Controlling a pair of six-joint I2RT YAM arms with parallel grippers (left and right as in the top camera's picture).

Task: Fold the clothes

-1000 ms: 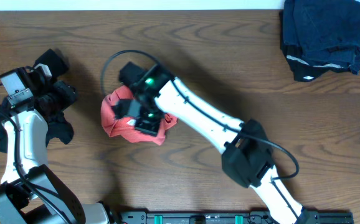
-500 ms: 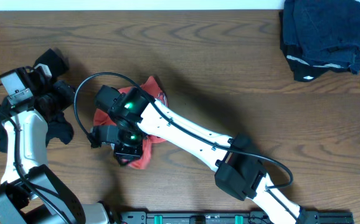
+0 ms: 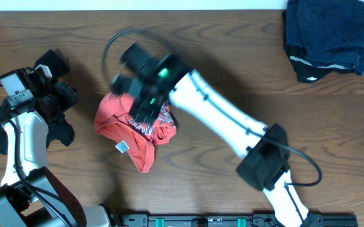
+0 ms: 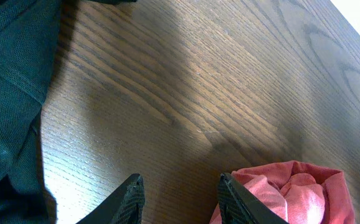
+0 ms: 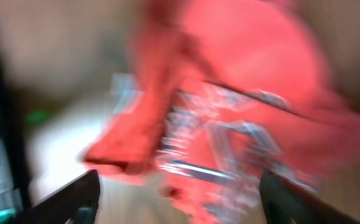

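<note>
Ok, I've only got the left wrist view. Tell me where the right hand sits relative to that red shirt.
Observer: Overhead, the right hand is over the upper part of the crumpled red T-shirt.
Operator: Say whether it's gripping.
Observer: The right wrist view is blurred, but its fingers are spread wide, with nothing visibly pinched.
Operator: Name what else is out there.
Observer: A folded dark blue pile sits at the far right corner of the table.
</note>
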